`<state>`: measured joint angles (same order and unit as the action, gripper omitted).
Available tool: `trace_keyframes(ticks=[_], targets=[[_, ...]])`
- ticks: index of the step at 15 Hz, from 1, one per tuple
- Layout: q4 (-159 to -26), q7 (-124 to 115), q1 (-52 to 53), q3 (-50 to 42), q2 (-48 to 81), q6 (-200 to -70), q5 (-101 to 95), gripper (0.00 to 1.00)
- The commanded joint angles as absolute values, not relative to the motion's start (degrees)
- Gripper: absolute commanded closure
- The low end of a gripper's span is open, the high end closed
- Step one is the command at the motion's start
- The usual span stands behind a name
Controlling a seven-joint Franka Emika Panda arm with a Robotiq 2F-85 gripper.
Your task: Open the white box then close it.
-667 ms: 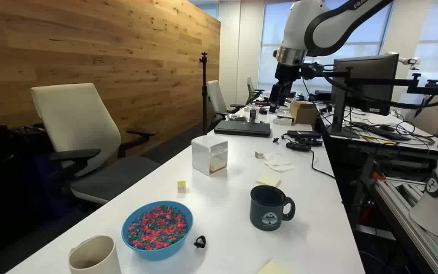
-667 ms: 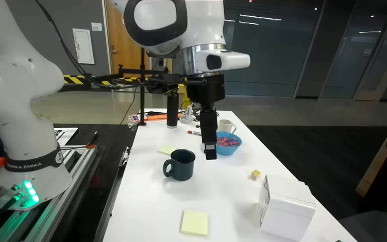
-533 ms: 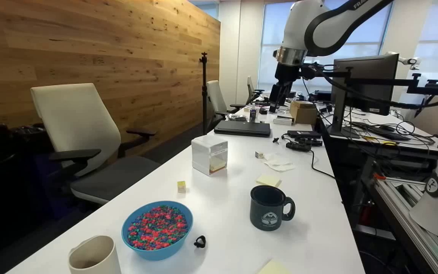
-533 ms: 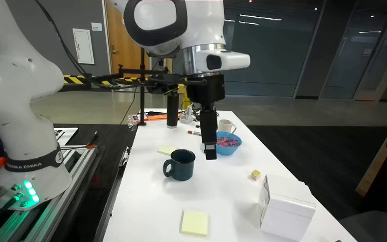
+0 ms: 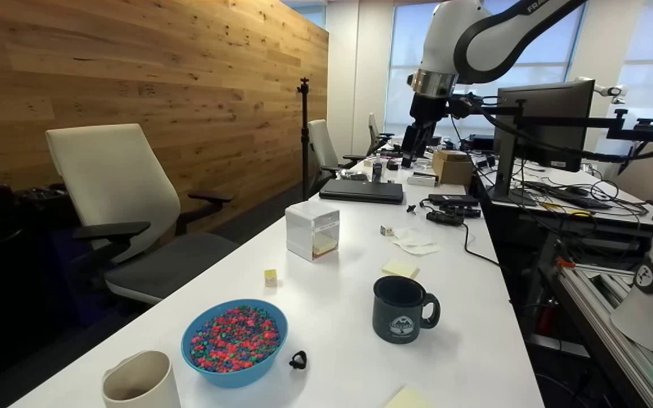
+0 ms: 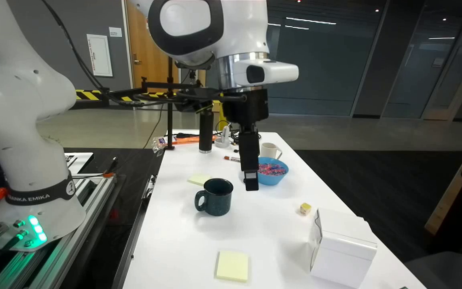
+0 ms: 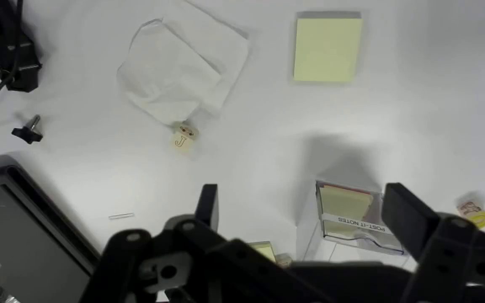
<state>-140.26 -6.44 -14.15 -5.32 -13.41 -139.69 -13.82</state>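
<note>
Nothing has moved; we should ease our spread end effector (image 7: 303, 207) toward the white box (image 7: 351, 223), wrist-view 4 o'clock, without shoving.

Wood-plank wall (image 5: 162, 79) — pale-backed chair (image 5: 117, 175) before it, bright windows (image 5: 553, 56) beyond; dark carpet (image 6: 379, 184) — wooden door (image 6: 150, 52).

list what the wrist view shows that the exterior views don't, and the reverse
Only the wrist view shows a readable letter J on a small block, and a thin strip.
Only the exterior views, both of them, show the blue bowl of colourful bits and the cream cup.
All share the white box, a yellow sticky pad and the gripper.
</note>
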Motion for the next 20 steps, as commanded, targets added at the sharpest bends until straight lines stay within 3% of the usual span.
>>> trace_keyframes(ticks=[1, 13, 20], targets=[[-139.3, -1.6, -12.2, -6.5, -12.8, -138.2, -13.0, 0.00], [-135.0, 38.5, -3.5, -9.6, -5.8, -143.2, -4.4, 0.00], [-130.7, 59.1, -4.7, -9.4, 0.3, -142.0, 7.9, 0.00]])
